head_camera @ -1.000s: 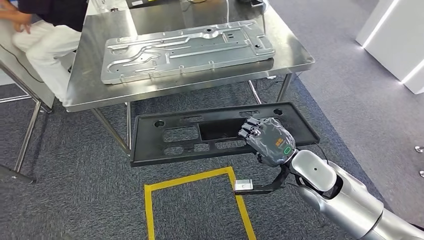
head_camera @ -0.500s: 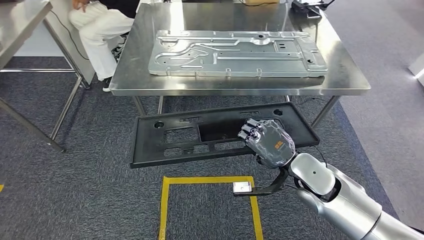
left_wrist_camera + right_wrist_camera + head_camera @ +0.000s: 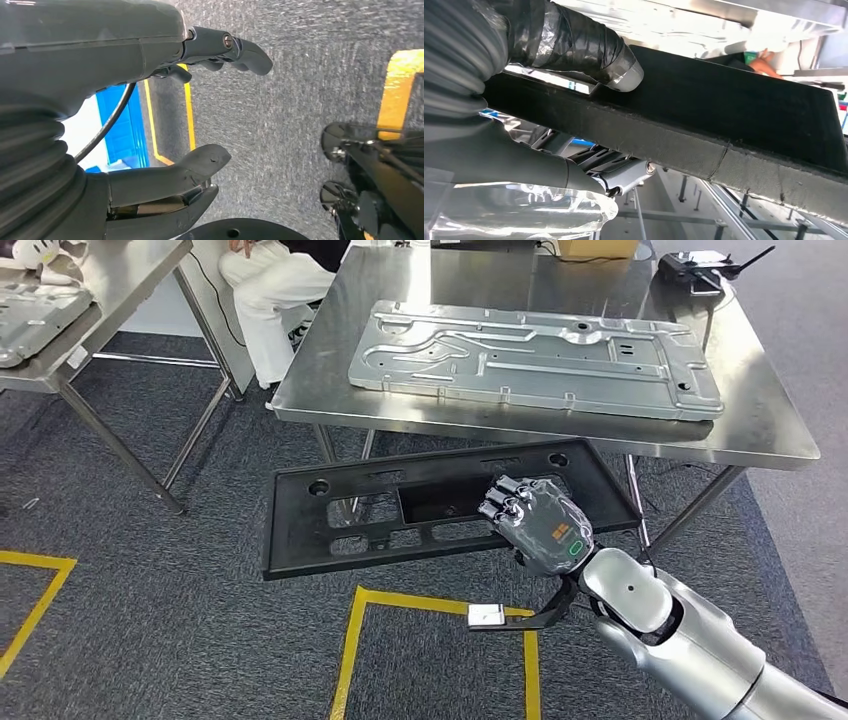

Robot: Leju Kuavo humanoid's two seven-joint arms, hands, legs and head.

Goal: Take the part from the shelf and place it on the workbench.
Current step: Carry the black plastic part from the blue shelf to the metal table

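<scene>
Right hand [image 3: 535,523] clamped on black panel [image 3: 400,510], fingertips hidden through its cutout; left hand [image 3: 150,100] spread.

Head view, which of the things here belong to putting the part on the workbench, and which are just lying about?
Part of the job:
- black plastic panel, the part being carried
- right hand, gripping the panel's edge
- steel workbench, ahead of the panel

Just lying about:
- stamped metal plate on the workbench
- yellow floor tape
- second steel table to the left
- seated person to the left of the workbench
</scene>
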